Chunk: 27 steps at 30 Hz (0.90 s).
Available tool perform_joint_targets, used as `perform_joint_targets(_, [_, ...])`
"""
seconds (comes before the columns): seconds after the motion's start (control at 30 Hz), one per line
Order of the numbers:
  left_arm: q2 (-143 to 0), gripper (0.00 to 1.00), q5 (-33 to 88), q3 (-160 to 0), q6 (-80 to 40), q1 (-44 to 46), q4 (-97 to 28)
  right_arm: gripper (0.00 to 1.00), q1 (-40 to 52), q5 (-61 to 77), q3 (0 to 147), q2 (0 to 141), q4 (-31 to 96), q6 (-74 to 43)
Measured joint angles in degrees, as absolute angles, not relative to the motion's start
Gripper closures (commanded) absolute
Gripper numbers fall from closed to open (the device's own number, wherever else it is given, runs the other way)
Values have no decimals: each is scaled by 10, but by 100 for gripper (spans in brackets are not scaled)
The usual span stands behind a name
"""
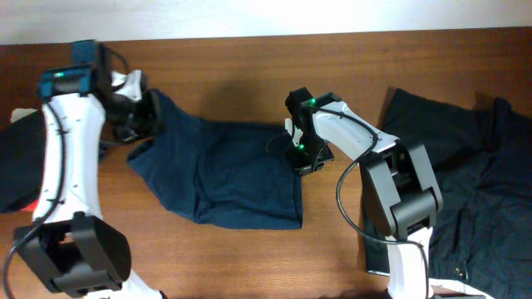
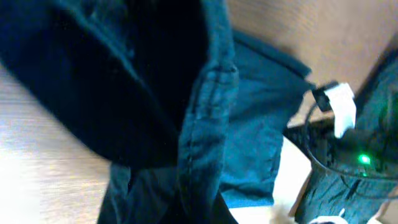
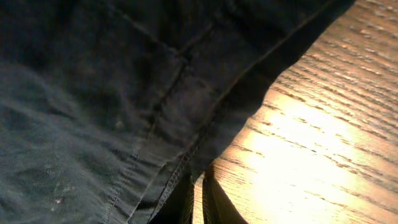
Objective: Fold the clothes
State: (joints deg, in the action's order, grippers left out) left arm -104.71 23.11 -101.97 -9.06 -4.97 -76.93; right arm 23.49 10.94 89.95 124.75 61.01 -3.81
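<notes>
While both arms sit at the navy shorts [image 1: 224, 170], status reads:
Progress: early. The navy shorts lie flat only at the right, the left part lifted off the table, with no finished fold visible.
Remaining: fold this pair, then the black shorts [image 1: 470, 158], heaped at the right.
Left gripper [image 1: 137, 115]: at the lifted corner; fingers shut, holding it above the table.
Right gripper [image 1: 304, 156]: at the right edge, fingers nearly together, hem pinched between.
Surroundings: wood table [image 1: 249, 257]; dark cloth [image 1: 17, 166] at the left edge.
Obstruction: none apparent on the navy pair; the right arm stands between the two pairs.
</notes>
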Motion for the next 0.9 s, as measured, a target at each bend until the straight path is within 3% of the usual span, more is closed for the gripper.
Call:
perform_joint_targets(0.37, [-1065, 99, 232, -1020, -147, 162, -706, 90, 237, 109, 896, 1245, 609, -38])
perform_joint_targets(0.8, [-1138, 98, 233, -1019, -166, 253, -695, 90, 237, 110, 895, 1245, 609, -38])
perform_joint_targets(0.83, [-1138, 87, 235, -1019, -167, 253, -695, 90, 237, 110, 895, 1245, 609, -39])
perform_joint_targets(0.87, [-1138, 46, 239, -1019, -168, 252, -695, 89, 237, 110, 895, 1245, 609, -38])
perform_joint_targets(0.9, [-1138, 33, 246, -1019, -171, 252, -695, 84, 237, 110, 895, 1245, 609, -38])
